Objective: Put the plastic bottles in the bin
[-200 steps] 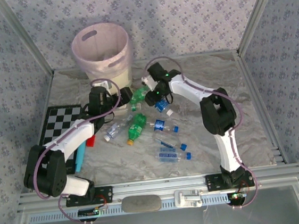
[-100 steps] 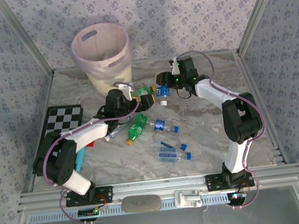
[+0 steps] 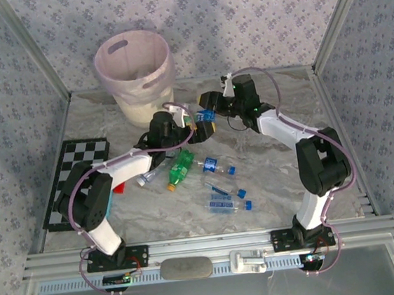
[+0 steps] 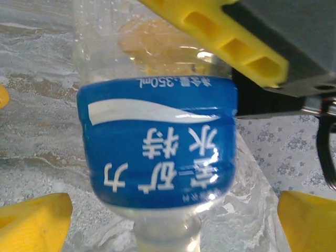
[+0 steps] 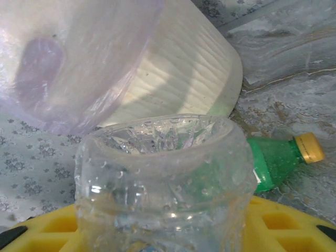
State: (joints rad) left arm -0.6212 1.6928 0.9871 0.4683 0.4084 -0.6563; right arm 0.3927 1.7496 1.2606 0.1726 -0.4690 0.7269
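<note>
The right gripper (image 3: pixel 207 110) is clamped on a clear, blue-labelled bottle (image 4: pixel 157 152) over the worktop (image 3: pixel 271 182), near the bin (image 3: pixel 146 100). The left gripper (image 4: pixel 169 223) stands wide, its fingers either side of that bottle. Other bottles (image 3: pixel 220 203) lie nearer the arms.

Right tool (image 3: pixel 205 113) gripping blue-labelled bottle (image 3: pixel 209 118), left tool (image 3: pixel 192 125) just beside it, pink bin (image 3: pixel 150 89) beyond

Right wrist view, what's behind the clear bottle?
Behind the clear bottle are the bin and a green bottle lying on its side. The clear bottle covers the green bottle's lower end.
</note>
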